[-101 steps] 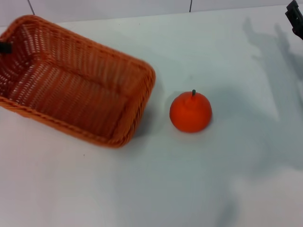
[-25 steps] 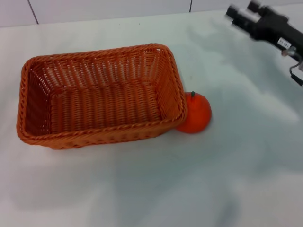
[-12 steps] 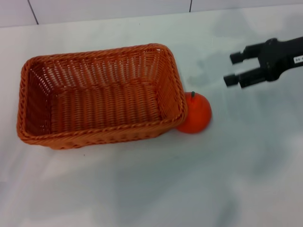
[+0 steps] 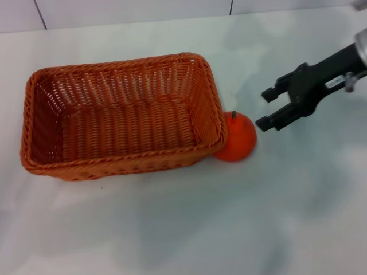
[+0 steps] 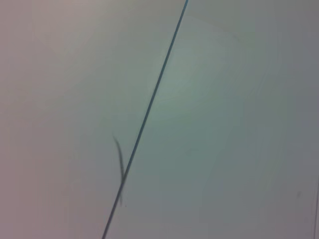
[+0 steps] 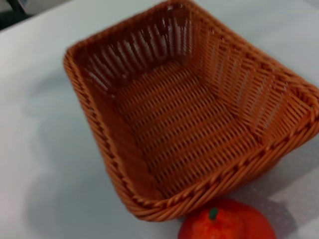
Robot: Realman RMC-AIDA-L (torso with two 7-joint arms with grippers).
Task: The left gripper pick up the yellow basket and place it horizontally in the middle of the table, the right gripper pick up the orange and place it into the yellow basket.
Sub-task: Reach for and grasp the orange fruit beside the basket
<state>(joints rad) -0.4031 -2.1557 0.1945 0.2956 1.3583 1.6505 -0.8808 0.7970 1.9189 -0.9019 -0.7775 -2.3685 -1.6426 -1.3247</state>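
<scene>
The basket [image 4: 120, 117], an orange-brown wicker one, lies empty and lengthwise across the white table [image 4: 183, 229] in the head view. The orange [image 4: 236, 137] sits on the table touching the basket's right end, stem up. My right gripper [image 4: 265, 109] is open, its two black fingers spread, just right of the orange and slightly above it, not touching it. The right wrist view shows the basket [image 6: 194, 114] and the orange [image 6: 227, 224] at its near rim. My left gripper is out of view; the left wrist view shows only a pale surface with a dark seam.
A tiled wall [image 4: 132, 10] runs behind the table's far edge. Bare tabletop lies in front of the basket and to the right of the orange.
The basket has gone from the far left, tilted, to lying flat mid-table against the orange. My right gripper has come in from the far right, down and left toward the orange.
</scene>
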